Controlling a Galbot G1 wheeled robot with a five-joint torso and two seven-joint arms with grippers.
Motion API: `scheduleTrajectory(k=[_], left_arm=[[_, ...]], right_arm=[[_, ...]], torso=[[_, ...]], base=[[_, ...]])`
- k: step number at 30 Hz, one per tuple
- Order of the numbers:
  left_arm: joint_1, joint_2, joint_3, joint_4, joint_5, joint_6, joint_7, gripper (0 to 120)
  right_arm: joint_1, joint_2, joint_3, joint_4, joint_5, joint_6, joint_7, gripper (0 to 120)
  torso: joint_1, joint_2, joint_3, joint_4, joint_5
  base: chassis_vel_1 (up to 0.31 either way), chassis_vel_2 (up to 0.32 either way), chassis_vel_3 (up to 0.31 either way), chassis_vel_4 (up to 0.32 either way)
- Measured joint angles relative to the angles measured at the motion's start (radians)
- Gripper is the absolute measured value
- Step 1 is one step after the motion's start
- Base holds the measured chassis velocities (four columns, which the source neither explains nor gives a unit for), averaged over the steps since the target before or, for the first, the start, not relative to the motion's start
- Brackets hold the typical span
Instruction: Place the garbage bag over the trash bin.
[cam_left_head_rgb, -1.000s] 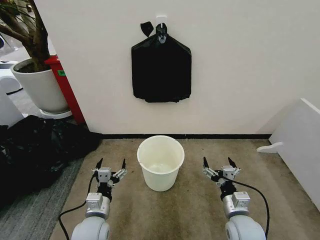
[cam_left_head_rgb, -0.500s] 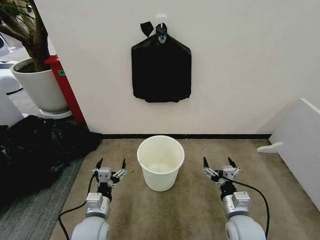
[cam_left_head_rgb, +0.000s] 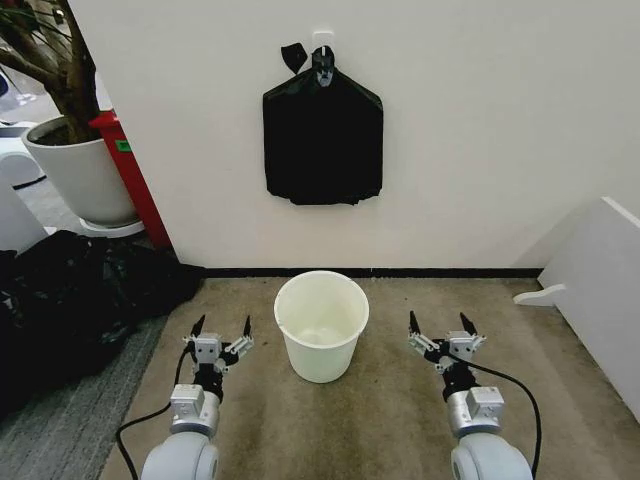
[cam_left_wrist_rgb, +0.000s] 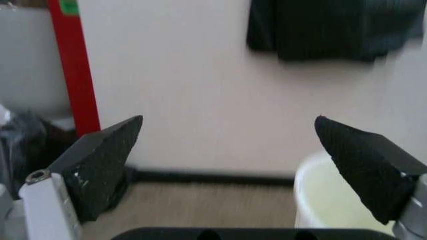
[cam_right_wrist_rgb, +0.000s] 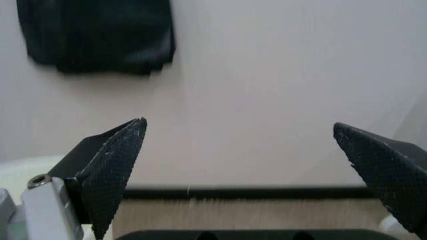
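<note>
This looks like an office or lab corner set up for testing. A plain white wall (cam_left_head_rgb: 480, 130) with a dark baseboard (cam_left_head_rgb: 400, 271) meets short brown carpet (cam_left_head_rgb: 390, 400), which gives way to grey carpet (cam_left_head_rgb: 60, 420) on the robot's left. A large white planter pot (cam_left_head_rgb: 80, 180) with an indoor tree stands beside a red post (cam_left_head_rgb: 130, 180), and a white panel (cam_left_head_rgb: 600, 290) leans on the right.

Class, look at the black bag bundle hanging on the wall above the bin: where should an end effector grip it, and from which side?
Probably a lower corner of the bag bundle, approached from the front. It hangs flat against the wall from a hook, so only its loose bottom edge offers something to pinch.
</note>
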Motion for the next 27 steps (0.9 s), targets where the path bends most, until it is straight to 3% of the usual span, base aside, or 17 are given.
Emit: scheduleTrajectory(k=[6,8,10,12,14,20,27], left_arm=[[-0.035,0.051,-0.007,-0.102,-0.194,-0.088,-0.051,100],[-0.043,0.070,-0.008,-0.123,-0.197,-0.111,-0.054,100],[-0.057,0.099,-0.013,-0.151,-0.185,-0.139,-0.057,100],[-0.060,0.102,-0.016,-0.152,-0.148,-0.142,-0.054,100],[-0.060,0.102,-0.017,-0.152,-0.132,-0.142,-0.048,100],[-0.050,0.093,-0.009,-0.148,-0.111,-0.091,-0.045,100],[-0.050,0.084,0.002,-0.140,-0.097,0.028,-0.106,100]], right_arm=[[-0.066,-0.044,-0.048,0.072,0.029,0.201,0.153,100],[-0.070,-0.048,-0.049,0.077,0.030,0.219,0.158,100],[-0.067,-0.066,-0.028,0.078,0.020,0.246,0.131,100],[-0.056,-0.078,-0.023,0.078,0.017,0.246,0.113,100],[-0.052,-0.082,-0.022,0.078,0.016,0.232,0.105,100],[-0.025,-0.127,-0.049,0.130,0.059,-0.009,0.141,100],[0.007,-0.169,-0.063,0.129,0.077,-0.113,0.161,100]], torso=[[0.000,0.000,0.000,0.0000,-0.0004],[0.000,0.000,0.000,0.0001,-0.0012],[0.000,0.000,0.000,-0.0003,0.0011],[0.000,0.000,0.000,0.0000,-0.0014],[0.000,0.000,0.000,0.0000,-0.0004],[0.000,0.000,0.000,0.0000,0.0000],[0.000,0.000,0.000,0.0000,0.0001]], base=[[0.000,0.000,0.000,0.000],[0.000,0.000,0.000,0.000],[0.000,0.000,0.000,0.000],[0.000,0.000,0.000,0.000],[0.000,0.000,0.000,0.000],[0.000,0.000,0.000,0.000],[0.000,0.000,0.000,0.000]])
